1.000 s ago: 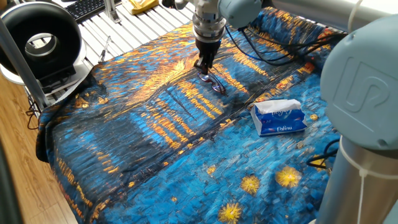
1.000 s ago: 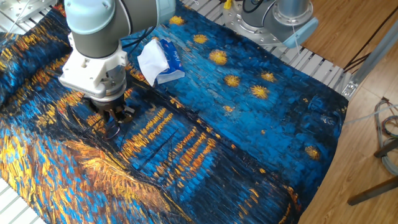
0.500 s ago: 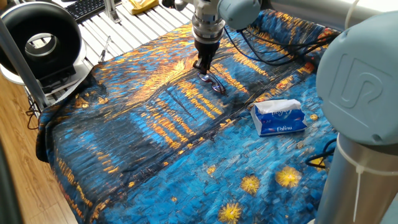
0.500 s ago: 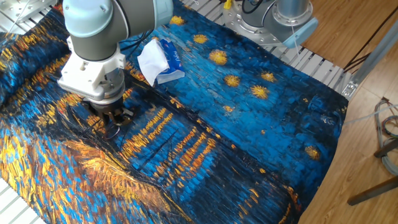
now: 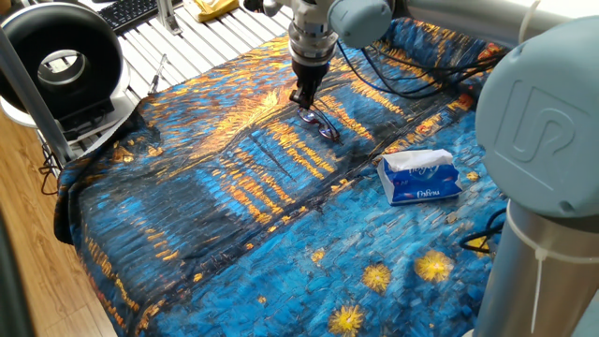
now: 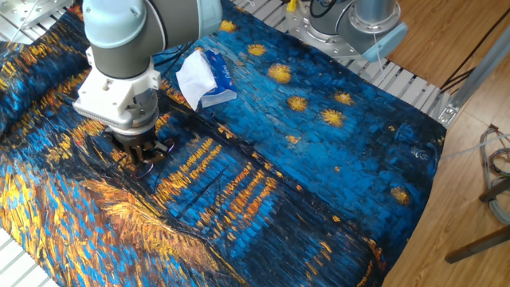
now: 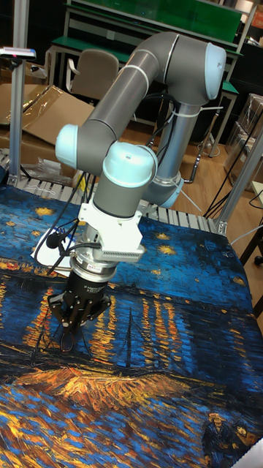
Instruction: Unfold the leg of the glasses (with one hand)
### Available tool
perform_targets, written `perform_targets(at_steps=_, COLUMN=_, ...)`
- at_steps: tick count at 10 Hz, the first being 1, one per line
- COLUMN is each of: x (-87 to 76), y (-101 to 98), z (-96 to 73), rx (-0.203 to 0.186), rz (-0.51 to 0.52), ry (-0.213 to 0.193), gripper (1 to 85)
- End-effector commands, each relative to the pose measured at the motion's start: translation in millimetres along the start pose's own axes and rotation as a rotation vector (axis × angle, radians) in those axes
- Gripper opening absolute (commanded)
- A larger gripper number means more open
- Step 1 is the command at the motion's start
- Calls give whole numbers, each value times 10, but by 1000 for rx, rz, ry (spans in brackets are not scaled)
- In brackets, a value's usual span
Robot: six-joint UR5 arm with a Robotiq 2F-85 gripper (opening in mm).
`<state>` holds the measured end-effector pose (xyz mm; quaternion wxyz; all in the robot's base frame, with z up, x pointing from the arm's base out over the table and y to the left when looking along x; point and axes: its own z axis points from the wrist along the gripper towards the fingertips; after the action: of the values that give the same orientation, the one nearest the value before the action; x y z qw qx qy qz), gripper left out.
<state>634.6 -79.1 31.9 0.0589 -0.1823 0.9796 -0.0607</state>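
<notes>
The glasses (image 5: 322, 125), thin dark wire with oval lenses, lie on the painted cloth (image 5: 215, 197) near the table's far middle. My gripper (image 5: 304, 99) stands straight down at their far-left end, fingertips drawn together on a slim leg. In the other fixed view the gripper (image 6: 144, 153) hides most of the glasses (image 6: 146, 167); one lens shows below the fingers and another to their right. The tall fixed view shows the gripper (image 7: 70, 324) with its tips converged just above a lens loop of the glasses (image 7: 64, 341).
A blue-white tissue pack (image 5: 420, 177) lies right of the glasses, a hand's width away. Black cables (image 5: 412, 80) run over the cloth behind the arm. A ring lamp (image 5: 62, 62) and a metal post (image 5: 33, 89) stand at the left edge.
The gripper has crept slightly down and sideways, staying low on the cloth. The glasses' lenses have hardly moved.
</notes>
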Motion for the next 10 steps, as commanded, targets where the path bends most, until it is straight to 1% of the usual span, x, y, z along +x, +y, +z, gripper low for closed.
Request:
perform_targets(at_steps=1, x=-49, y=7, z=3, rx=1, rz=27, ry=-18, gripper=167)
perform_targets(at_steps=2, x=-59, y=4, z=7, rx=8, rz=35, ry=-20, gripper=137)
perform_targets(at_steps=3, x=-69, y=2, z=6, rx=11, rz=38, ry=-24, gripper=133)
perform_targets(at_steps=4, x=-68, y=4, z=0, rx=11, rz=47, ry=-24, gripper=110)
perform_targets(at_steps=5, x=-62, y=-2, z=-9, rx=15, rz=54, ry=-23, gripper=80)
perform_targets(at_steps=6, x=-46, y=-22, z=-20, rx=26, rz=60, ry=-17, gripper=20)
perform_targets(at_steps=10, x=54, y=10, z=-185, rx=44, rz=82, ry=3, gripper=10)
